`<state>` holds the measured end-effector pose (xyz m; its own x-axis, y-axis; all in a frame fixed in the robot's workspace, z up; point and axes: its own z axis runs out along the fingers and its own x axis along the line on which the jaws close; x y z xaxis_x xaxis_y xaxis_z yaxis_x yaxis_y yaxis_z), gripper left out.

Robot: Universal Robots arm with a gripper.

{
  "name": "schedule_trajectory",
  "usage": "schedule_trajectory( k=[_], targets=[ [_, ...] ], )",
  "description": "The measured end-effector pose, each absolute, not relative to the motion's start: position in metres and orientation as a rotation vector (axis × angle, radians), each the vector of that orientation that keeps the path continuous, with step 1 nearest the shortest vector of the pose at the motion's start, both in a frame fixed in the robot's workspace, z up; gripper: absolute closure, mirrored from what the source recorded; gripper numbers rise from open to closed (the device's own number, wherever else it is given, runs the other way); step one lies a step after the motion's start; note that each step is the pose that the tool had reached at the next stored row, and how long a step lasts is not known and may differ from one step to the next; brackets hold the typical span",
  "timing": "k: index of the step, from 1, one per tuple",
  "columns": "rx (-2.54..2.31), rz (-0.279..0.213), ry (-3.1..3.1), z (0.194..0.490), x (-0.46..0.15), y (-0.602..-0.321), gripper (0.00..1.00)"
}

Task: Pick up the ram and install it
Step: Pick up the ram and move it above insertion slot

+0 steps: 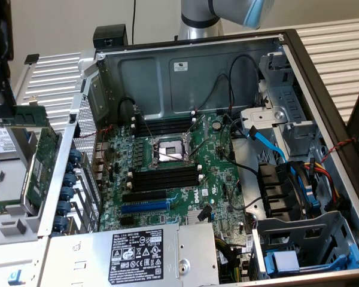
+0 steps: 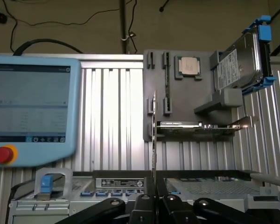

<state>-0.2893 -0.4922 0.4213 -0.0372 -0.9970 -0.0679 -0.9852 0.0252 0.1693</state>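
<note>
The ram (image 2: 154, 140) is already picked. I see it edge-on, sticking straight out of my end effector (image 2: 155, 199), which is clamped shut on the middle of its long edge. It hangs in the air and seems well clear of the grey parts holder (image 2: 177, 93) behind it. Installing remains. In the exterior view the black memory slots (image 1: 164, 127), at 12 and 6 o'clock of the CPU socket (image 1: 170, 149), all look empty. The arm (image 1: 197, 18) sits at 12 o'clock, beyond the case (image 1: 185, 66).

Open computer case (image 1: 167, 75), motherboard (image 1: 218, 185) inside. Teach pendant (image 2: 30, 93). Processor chip (image 2: 189, 66), hard drive (image 2: 238, 63) on grey tray (image 2: 186, 105).
</note>
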Motion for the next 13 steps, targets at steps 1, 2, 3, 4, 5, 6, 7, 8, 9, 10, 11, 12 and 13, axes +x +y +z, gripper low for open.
schedule_trajectory(
  k=[1,2,3,4,5,6,7,8,9,10,11,12,13],
  targets=[
    [2.129,-0.257,-2.197,0.421,-0.285,-0.492,0.87],
    [2.127,-0.252,-2.196,0.422,-0.281,-0.492,0.87],
    [2.123,-0.246,-2.194,0.422,-0.277,-0.492,0.87],
    [2.12,-0.238,-2.191,0.422,-0.274,-0.492,0.87],
    [2.115,-0.226,-2.188,0.422,-0.271,-0.492,0.87],
    [2.111,-0.214,-2.186,0.422,-0.269,-0.492,0.87],
    [2.108,-0.201,-2.184,0.421,-0.267,-0.492,0.87],
    [2.106,-0.189,-2.183,0.421,-0.264,-0.492,0.87],
    [2.105,-0.177,-2.183,0.421,-0.262,-0.492,0.87],
    [2.104,-0.164,-2.184,0.421,-0.26,-0.492,0.87],
    [2.104,-0.152,-2.185,0.421,-0.258,-0.492,0.87],
    [2.105,-0.141,-2.186,0.421,-0.256,-0.492,0.87],
    [2.106,-0.13,-2.187,0.421,-0.254,-0.492,0.87]
  ],
)
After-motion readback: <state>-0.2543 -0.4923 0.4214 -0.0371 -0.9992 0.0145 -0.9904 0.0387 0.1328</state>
